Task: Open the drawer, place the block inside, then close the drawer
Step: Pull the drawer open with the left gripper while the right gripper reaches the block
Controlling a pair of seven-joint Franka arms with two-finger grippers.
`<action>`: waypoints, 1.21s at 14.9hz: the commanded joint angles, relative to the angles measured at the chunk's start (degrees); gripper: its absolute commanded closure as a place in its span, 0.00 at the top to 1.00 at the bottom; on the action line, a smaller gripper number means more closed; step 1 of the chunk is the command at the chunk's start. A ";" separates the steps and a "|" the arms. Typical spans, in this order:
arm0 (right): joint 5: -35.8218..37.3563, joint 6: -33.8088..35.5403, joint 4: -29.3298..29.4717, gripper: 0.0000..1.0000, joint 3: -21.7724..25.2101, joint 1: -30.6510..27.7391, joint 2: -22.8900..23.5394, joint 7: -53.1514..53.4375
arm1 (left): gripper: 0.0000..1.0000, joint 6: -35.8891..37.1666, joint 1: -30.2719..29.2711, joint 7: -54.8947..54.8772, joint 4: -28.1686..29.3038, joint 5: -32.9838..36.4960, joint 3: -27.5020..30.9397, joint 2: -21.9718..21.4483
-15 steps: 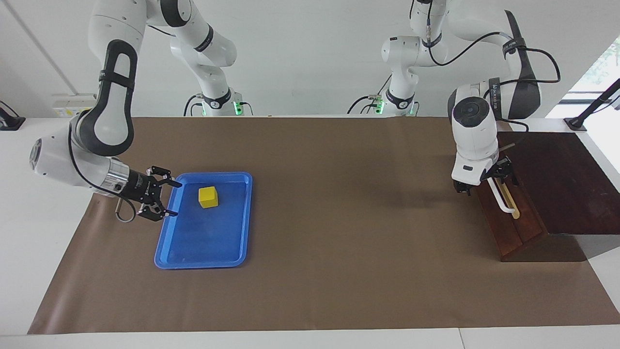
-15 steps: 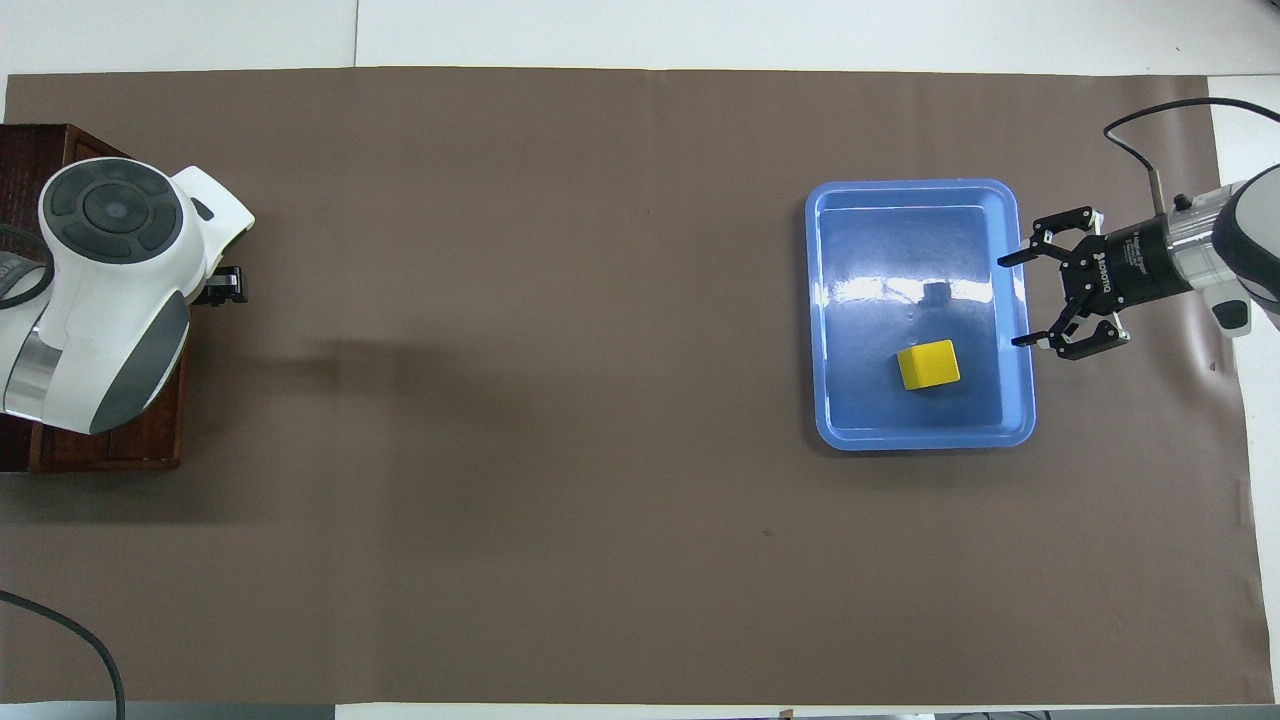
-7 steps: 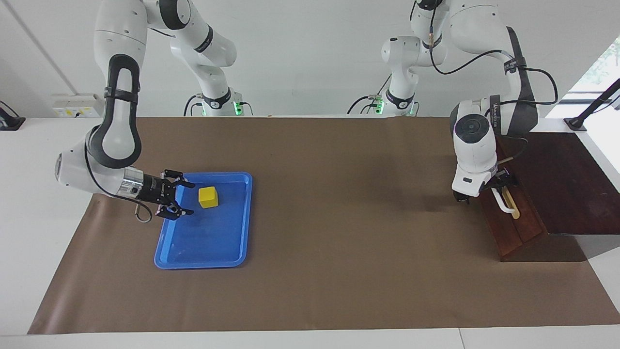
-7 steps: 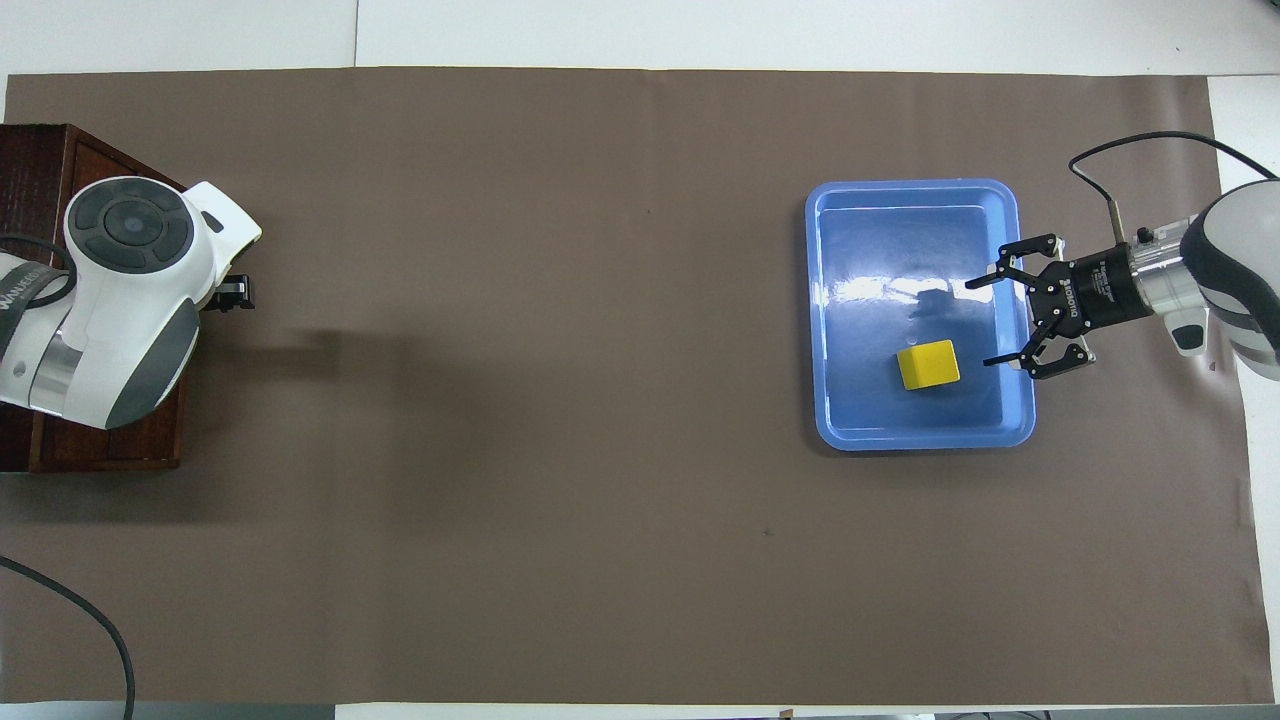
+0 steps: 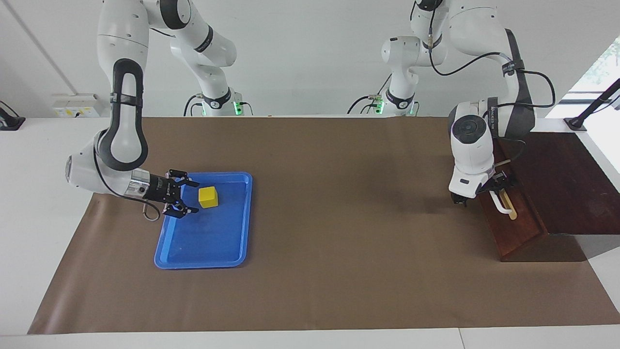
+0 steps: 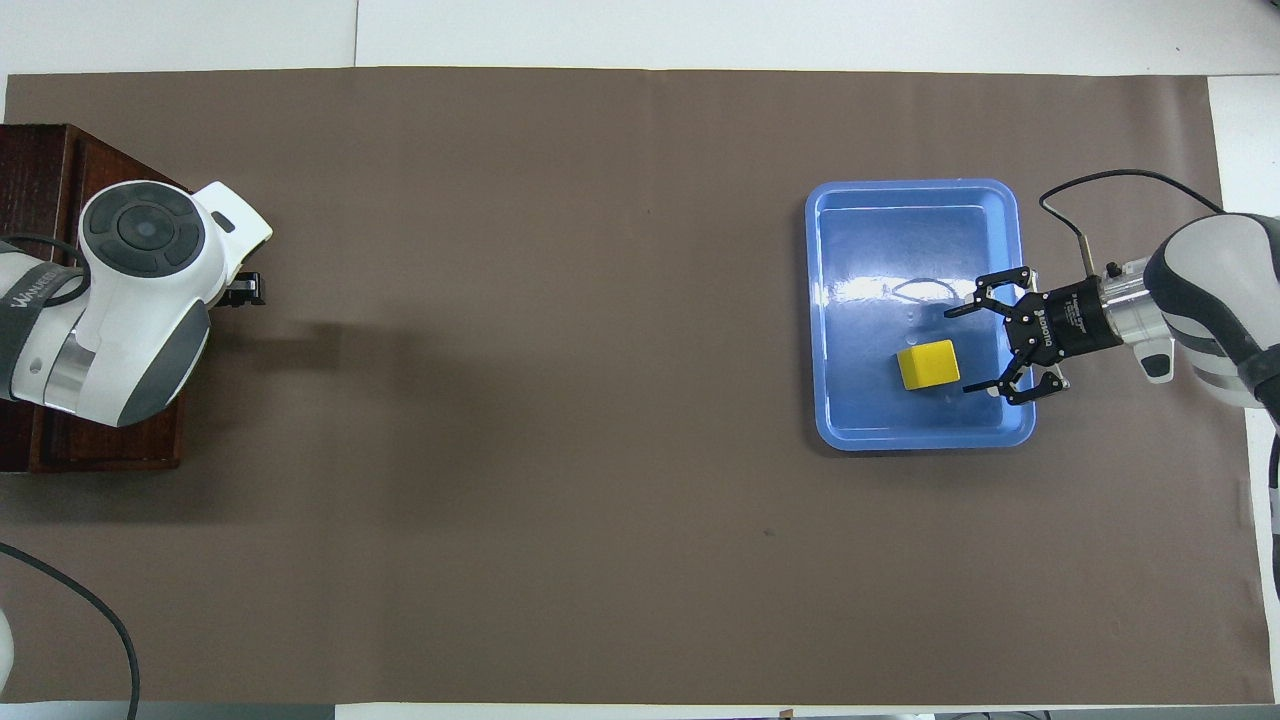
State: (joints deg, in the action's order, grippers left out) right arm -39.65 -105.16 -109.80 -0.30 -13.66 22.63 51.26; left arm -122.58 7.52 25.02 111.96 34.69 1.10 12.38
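Observation:
The yellow block (image 5: pixel 208 197) (image 6: pixel 928 364) lies in the blue tray (image 5: pixel 244 213) (image 6: pixel 820 300), in the half nearer the robots. My right gripper (image 5: pixel 188 196) (image 6: pixel 962 350) reaches in low over the tray's rim. It is open, its fingertips just short of the block. The dark wooden drawer (image 5: pixel 514 224) sits pushed into its slanted box at the left arm's end of the table. My left gripper (image 5: pixel 486 190) is open at the white handle (image 5: pixel 502 204), at the end nearer the robots. In the overhead view the arm hides most of it.
The box (image 6: pixel 45 160) stands on the brown mat at the table's edge. A brown mat (image 5: pixel 339 242) covers the table between tray and box. A black cable (image 6: pixel 70 610) lies near the left arm's corner.
My right gripper has moved in over the tray's rim toward the block, staying open. The left arm has moved down slightly at the handle.

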 commanded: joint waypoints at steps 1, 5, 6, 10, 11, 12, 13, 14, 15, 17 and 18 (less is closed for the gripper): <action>-2.79 -3.03 -3.48 0.99 -0.40 0.13 -1.89 -2.04 | 1.00 -2.14 2.05 3.45 0.63 0.56 -0.05 0.63; -3.33 -4.43 -4.54 0.99 -0.40 0.21 -2.06 -2.22 | 1.00 -2.23 5.12 6.79 0.72 0.03 -0.05 0.63; -3.41 -4.61 -4.89 0.99 -0.40 0.21 -2.15 -2.57 | 1.00 -1.97 6.00 7.24 0.72 -0.15 -0.05 0.63; -4.29 -6.55 -6.21 0.99 -0.57 0.82 -2.50 -3.18 | 1.00 -1.53 8.64 7.41 0.28 -3.83 -0.05 0.72; -4.38 -6.55 -6.30 0.99 -0.57 1.09 -2.50 -3.27 | 1.00 -1.18 9.60 7.42 0.28 -4.27 -0.05 0.63; -4.47 -6.63 -6.48 0.99 -0.57 1.09 -2.50 -3.36 | 1.00 -0.74 10.14 7.42 0.28 -4.37 -0.05 0.63; -4.47 -6.81 -6.74 0.99 -0.57 1.09 -2.59 -3.45 | 1.00 -0.56 10.84 7.59 0.28 -5.41 -0.05 0.63; -4.47 -7.25 -7.00 0.99 -0.57 1.09 -2.68 -3.80 | 1.00 -0.30 11.37 8.03 0.28 -6.38 -0.05 0.63; -4.47 -7.69 -7.27 0.99 -0.57 1.09 -2.68 -3.97 | 1.00 -0.29 11.63 8.03 0.10 -6.65 -0.05 0.63; -4.47 -7.87 -7.44 0.98 -0.57 1.09 -2.68 -4.50 | 1.00 -0.12 12.16 8.03 0.10 -6.65 -0.05 0.63; -4.47 -8.39 -7.53 0.98 -0.57 1.18 -2.68 -4.59 | 1.00 -0.21 12.25 8.03 0.02 -6.65 -0.05 0.63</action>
State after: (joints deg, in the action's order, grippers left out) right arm -42.30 -111.43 -114.70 -0.65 -12.38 21.98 49.16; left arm -122.51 17.75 31.39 111.87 30.49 1.17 12.38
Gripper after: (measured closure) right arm 0.013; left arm 0.000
